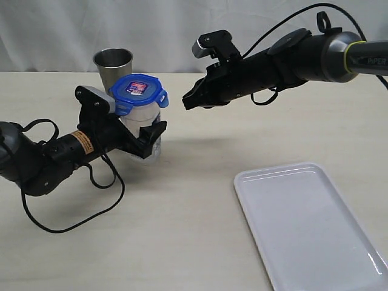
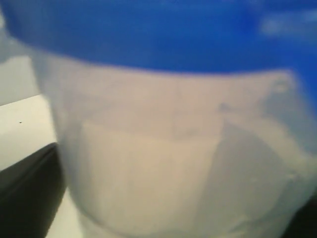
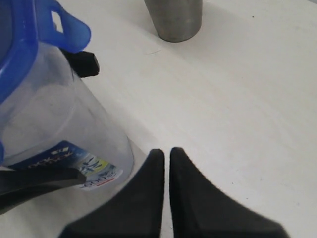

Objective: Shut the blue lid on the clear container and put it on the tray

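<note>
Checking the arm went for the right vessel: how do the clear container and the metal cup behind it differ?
The clear container is see-through plastic; the metal cup is dull grey steel. The container carries a blue lid; the cup is open-topped. The container sits between the left gripper's fingers; the cup stands free behind it. Both stand upright on the table.
</note>
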`<state>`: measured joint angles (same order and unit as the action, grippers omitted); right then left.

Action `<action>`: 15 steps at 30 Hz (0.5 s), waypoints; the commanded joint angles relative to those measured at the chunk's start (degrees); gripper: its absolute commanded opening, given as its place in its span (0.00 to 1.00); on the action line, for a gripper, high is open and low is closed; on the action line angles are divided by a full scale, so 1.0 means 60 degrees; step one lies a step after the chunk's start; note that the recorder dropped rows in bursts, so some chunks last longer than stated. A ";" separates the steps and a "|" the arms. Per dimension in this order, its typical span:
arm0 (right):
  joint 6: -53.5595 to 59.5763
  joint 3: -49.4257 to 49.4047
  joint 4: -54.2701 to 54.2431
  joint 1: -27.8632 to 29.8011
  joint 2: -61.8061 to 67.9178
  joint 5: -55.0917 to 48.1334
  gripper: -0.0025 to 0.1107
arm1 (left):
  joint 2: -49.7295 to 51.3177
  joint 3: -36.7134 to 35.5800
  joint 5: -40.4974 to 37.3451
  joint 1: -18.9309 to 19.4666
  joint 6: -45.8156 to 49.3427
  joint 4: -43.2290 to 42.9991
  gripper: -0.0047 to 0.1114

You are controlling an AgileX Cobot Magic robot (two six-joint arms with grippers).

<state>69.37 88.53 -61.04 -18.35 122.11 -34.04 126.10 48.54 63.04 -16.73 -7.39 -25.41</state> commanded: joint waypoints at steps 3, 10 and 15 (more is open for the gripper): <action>-0.0668 -0.0046 0.0710 0.0054 -0.0064 0.0202 0.06 | 0.0027 0.0042 -0.0390 -0.0047 -0.0094 0.0091 0.23; -0.4011 -0.0046 0.3618 0.0054 -0.0816 0.0698 0.06 | 0.0027 0.0042 -0.0814 0.0012 -0.0056 0.0133 0.06; -0.5593 -0.0028 0.4340 0.0054 -0.1454 0.0183 0.06 | -0.0153 0.0042 -0.0874 0.0175 0.0409 -0.2078 0.04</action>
<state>40.64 88.53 -37.36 -18.35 115.54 -30.79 125.68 49.00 61.35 -16.31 -6.99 -29.99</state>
